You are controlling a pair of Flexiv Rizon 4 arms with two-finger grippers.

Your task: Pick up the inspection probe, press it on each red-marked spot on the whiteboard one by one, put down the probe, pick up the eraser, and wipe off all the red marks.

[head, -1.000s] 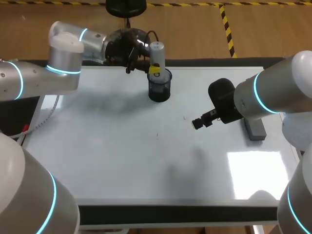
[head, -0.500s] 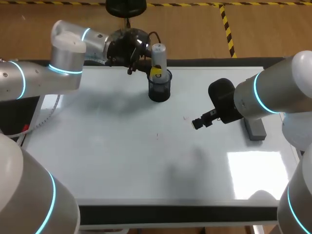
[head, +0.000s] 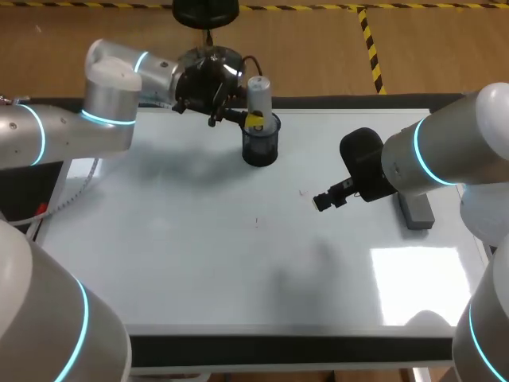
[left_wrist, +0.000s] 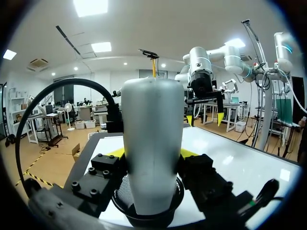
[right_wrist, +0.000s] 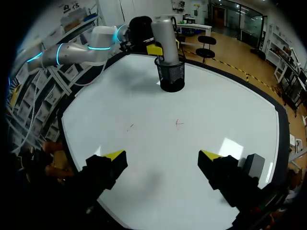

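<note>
Close to us, our right arm [head: 433, 159] has not moved. The right jaws hang over the whiteboard [head: 199, 270], wide open, with nothing between them.

Far from us, at 12 o'clock, our left arm [head: 111, 95] has turned a little and slid toward 3 o'clock. The inspection probe [head: 258, 91] went with it. It has shifted the same way and looks a tiny bit lower in the black mesh cup [head: 260, 147]. The left jaws sit on both sides of the probe, just above the cup's rim, and they look closed on it. Because the probe moved together with the arm, we think the hold is real. We cannot say if the probe is about to come out or is being set back in.

The wiping is not done, for both marks still show. One small red mark [head: 256, 221] is near the middle of the board. The other red mark [head: 301, 192] lies from it toward 2 o'clock, close to the right jaws. The grey eraser [head: 415, 211] lies flat at 3 o'clock, just beside the right arm, and nothing holds it.

Two things could get in the way. The cup's wall hugs the probe's bottom, so the probe must go straight up. The right arm also hangs near the marks, where the left arm would need room.
</note>
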